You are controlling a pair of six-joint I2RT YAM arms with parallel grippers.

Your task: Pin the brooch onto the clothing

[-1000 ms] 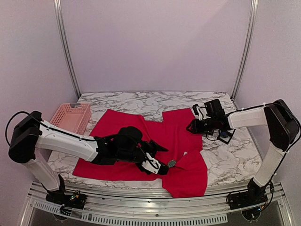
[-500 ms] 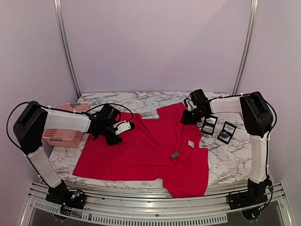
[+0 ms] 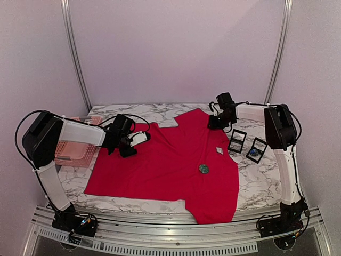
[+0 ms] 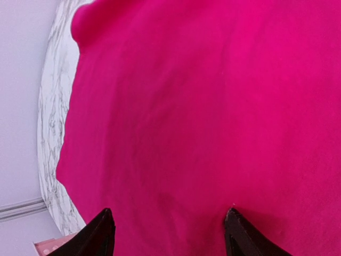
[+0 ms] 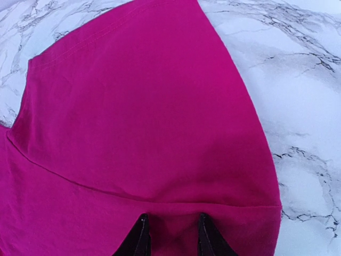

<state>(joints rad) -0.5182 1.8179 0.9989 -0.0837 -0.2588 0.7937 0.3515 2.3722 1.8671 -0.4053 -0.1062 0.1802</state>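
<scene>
The only label in sight was a small white neck label [image 3: 218, 151] on the T-shirt [image 3: 160, 165], too small for any writing on it to be read; the brooch [image 3: 203, 168], a small round dark piece with a greenish glint, lay on the red cloth just nearer than that label, right of the shirt's middle. The T-shirt was soft, plain and bright red, spread nearly flat over the tabletop [image 3: 261, 181], which was white marble veined with grey; its near right corner hung over the front edge.

The left pincer [image 4: 169, 234] was low over the shirt's left part, its black fingers [image 4: 104, 232] standing well apart with smooth fabric beneath them and nothing held; the right pincer [image 5: 171, 234] was at the far right sleeve, its fingers [image 5: 139, 234] partly open just above the cloth beside the stitched hem, a crease running across the fabric towards them.

A pink plastic basket [image 3: 74, 154] with latticed walls stood at the tabletop's left edge, just beside the shirt and partly hidden by the left arm; two small black square frames [image 3: 237, 141] leaned side by side to the right of the shirt, near the right arm; the right-hand one held something bluish.
</scene>
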